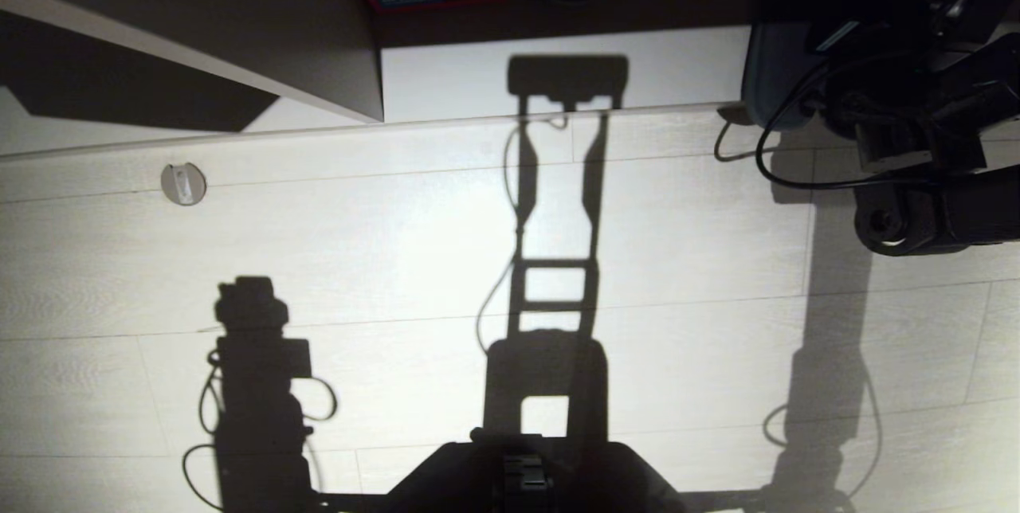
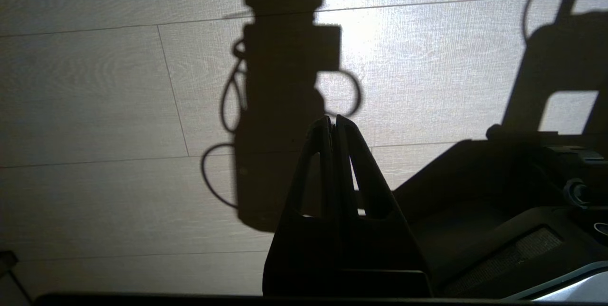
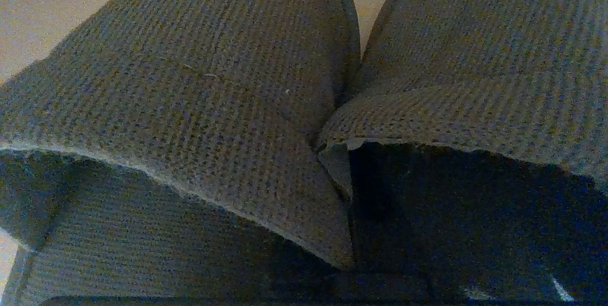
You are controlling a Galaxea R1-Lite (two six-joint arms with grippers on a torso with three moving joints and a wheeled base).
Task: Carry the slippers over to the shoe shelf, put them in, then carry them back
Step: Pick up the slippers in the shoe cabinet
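The right pincer point(image 3: 349, 230) was clamped on the inner edges of the slippers point(image 3: 213, 82); the left pincer point(image 2: 334, 123) hung closed over the floor point(image 2: 95, 106).

Left gripper point(image 2: 334, 123): dark fingers pressed together, tips meeting, pointing out over the floor.
Floor point(image 2: 95, 106): pale wood-grain planks, brightly lit beyond the gripper.
Arm shadow point(image 2: 280, 97): falls on the floor just past the fingertips, with looping cable outlines.
Robot base point(image 2: 498, 220): dark bodywork beside the gripper.
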